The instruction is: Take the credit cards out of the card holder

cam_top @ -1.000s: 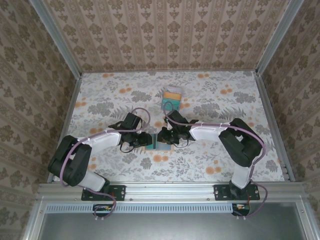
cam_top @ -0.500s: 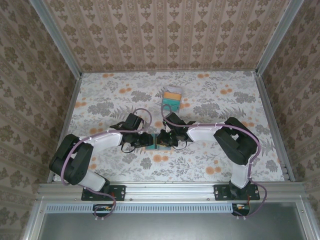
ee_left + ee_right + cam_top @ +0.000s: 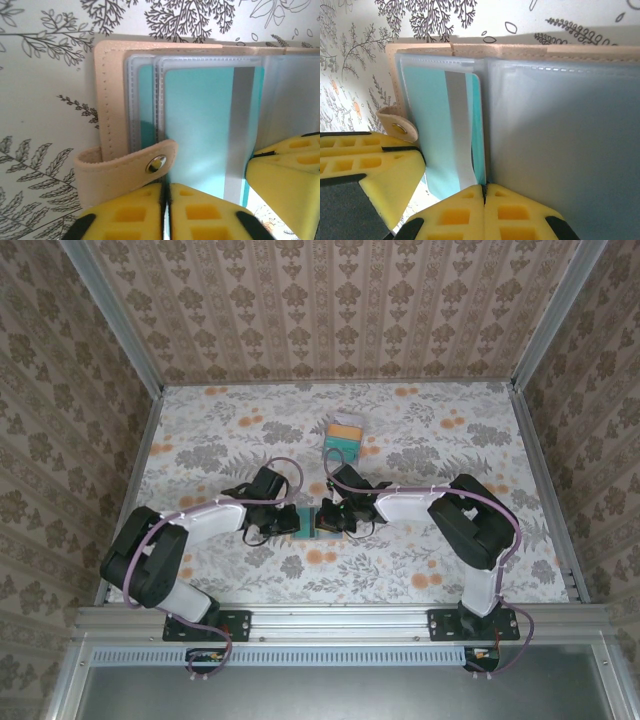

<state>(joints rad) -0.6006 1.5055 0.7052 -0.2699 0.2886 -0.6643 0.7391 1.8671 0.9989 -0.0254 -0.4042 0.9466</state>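
Observation:
The card holder (image 3: 315, 521) lies open on the table between both grippers, tan leather edge (image 3: 107, 100) and snap strap (image 3: 125, 167) to its left, grey clear panels (image 3: 560, 125) to its right. A teal credit card (image 3: 200, 125) with a silver stripe sits in a clear sleeve, its near edge reaching my left gripper (image 3: 167, 192), which is shut on that edge. My right gripper (image 3: 484, 192) is shut on the holder's near edge at the fold beside the teal credit card (image 3: 427, 125). In the top view the left gripper (image 3: 298, 521) and right gripper (image 3: 326, 519) almost touch.
A small stack of loose credit cards (image 3: 345, 433), orange and teal on top, lies farther back at the table's middle. The floral tabletop (image 3: 450, 540) is bordered by patterned walls and metal rails. The right gripper's yellow finger (image 3: 285, 160) crowds the left wrist view.
Both grippers have closed, the left more sharply. The arms have drawn slightly closer together over the card holder, which has barely shifted.

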